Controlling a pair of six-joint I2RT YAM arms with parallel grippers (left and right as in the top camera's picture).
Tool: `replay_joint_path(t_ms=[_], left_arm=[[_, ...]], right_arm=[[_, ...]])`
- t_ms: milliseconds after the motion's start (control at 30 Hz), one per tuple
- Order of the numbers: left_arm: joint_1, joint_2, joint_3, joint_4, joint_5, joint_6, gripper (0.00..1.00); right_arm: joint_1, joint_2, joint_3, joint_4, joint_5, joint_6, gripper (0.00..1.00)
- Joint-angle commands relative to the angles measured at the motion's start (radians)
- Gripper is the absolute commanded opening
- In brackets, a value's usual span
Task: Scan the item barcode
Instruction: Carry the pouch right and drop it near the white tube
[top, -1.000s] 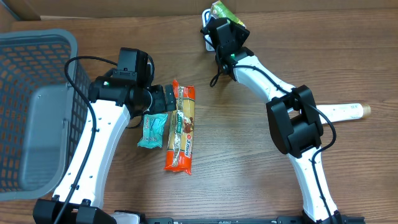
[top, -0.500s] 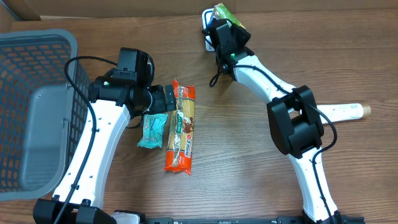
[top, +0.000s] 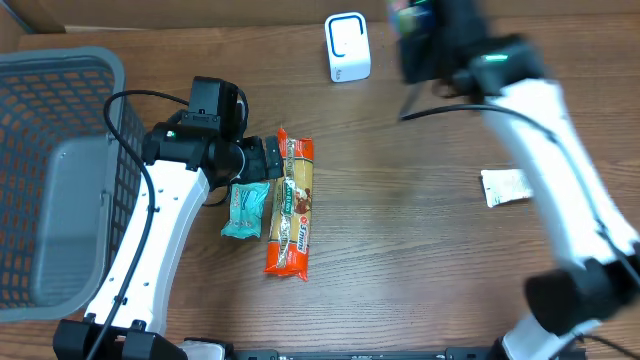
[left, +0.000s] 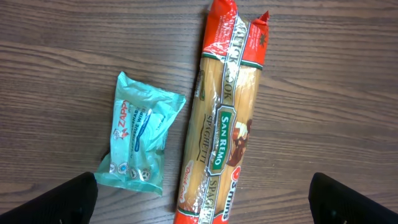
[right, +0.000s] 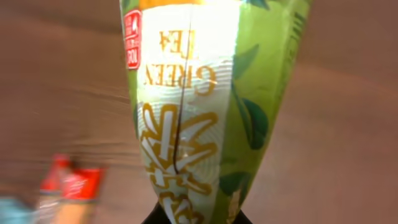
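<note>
Even bright light, right arm motion-blurred overhead, glare on green tea packet, background smeared

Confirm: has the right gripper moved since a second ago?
Yes. The right gripper swung right, off the white scanner, green tea packet still clamped.

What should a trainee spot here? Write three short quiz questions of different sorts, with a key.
1. True or false: the left gripper hangs with jaws open above the San Remo spaghetti pack.
2. The Zappy wipes pack lies: A) on top of the spaghetti; B) beside it, on the table; C) under it.
3. Fill in: the right gripper is shut on the ____.
Key: 1 true; 2 B; 3 green tea packet.
</note>
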Motion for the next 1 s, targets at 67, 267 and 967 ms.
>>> replay_joint_path(t_ms=[67,267,967], left_arm=[[0.008,0.007,0.005,0.001,0.010,0.008,1.00],[0.008,0.007,0.005,0.001,0.010,0.008,1.00],[0.008,0.007,0.005,0.001,0.010,0.008,1.00]], right_arm=[[-0.200,0.034,-0.068,-0.113,-0.188,0.372,0.04],[-0.331,0.034,-0.354,0.016,-0.159,0.560,0.04],[-0.356,-0.020,-0.553,0.125,-0.229,0.443,0.65]])
